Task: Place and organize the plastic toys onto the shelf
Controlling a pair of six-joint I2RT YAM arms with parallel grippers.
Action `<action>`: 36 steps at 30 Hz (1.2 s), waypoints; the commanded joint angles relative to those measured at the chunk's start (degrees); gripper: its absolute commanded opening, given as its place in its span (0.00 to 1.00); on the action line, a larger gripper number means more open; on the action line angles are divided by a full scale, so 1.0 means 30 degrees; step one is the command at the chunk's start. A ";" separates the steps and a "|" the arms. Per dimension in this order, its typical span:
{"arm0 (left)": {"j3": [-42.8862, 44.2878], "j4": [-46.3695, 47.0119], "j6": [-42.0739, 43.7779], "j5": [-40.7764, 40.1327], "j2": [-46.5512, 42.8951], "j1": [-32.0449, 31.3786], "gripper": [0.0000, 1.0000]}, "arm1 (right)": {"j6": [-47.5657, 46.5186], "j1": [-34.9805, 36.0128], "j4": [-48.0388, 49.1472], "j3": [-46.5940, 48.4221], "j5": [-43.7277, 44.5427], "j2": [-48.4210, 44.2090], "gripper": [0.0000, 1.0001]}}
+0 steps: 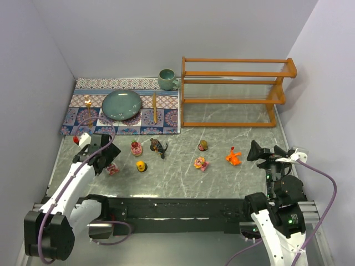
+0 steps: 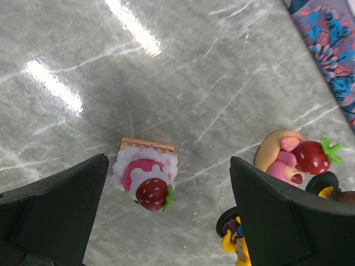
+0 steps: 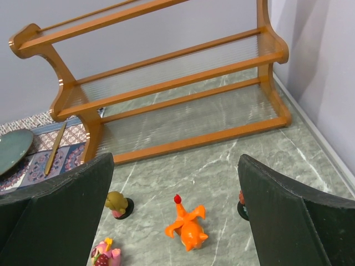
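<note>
the left pincer [image 2: 168, 160] is spread wide over a strawberry cake toy [image 2: 145, 180] standing on the marbled counter [image 2: 166, 66], neither finger touching it. the right pincer [image 3: 175, 157] also gapes wide, holding nothing, facing the shelf [image 3: 177, 83]; an orange creature [image 3: 186, 227] lies toppled on the counter, apart from the shelf.

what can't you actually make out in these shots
- Left wrist view: yellow plastic figurine, cut off by the bottom edge and by a finger of the left hand.
- Right wrist view: small toy on a dark base, almost wholly behind a finger of the right hand; shape unclear.
- Top view: dark spiky plastic creature, too small to identify; the left wrist view shows only part of it.
</note>
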 commanded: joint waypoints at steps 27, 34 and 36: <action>-0.0598 0.1271 -0.1085 0.1586 -0.0758 -0.1797 0.35 | 0.0031 0.0165 0.0251 0.0477 0.0066 -0.5855 1.00; -0.0482 0.2003 -0.0851 0.2347 -0.0993 -0.2236 0.14 | -0.0117 0.0164 0.0603 0.0506 -0.2067 -0.5564 1.00; -0.0102 0.1829 -0.0821 0.2406 -0.0993 -0.2440 0.13 | 0.0030 0.0164 0.0517 0.0855 -0.2862 -0.5125 1.00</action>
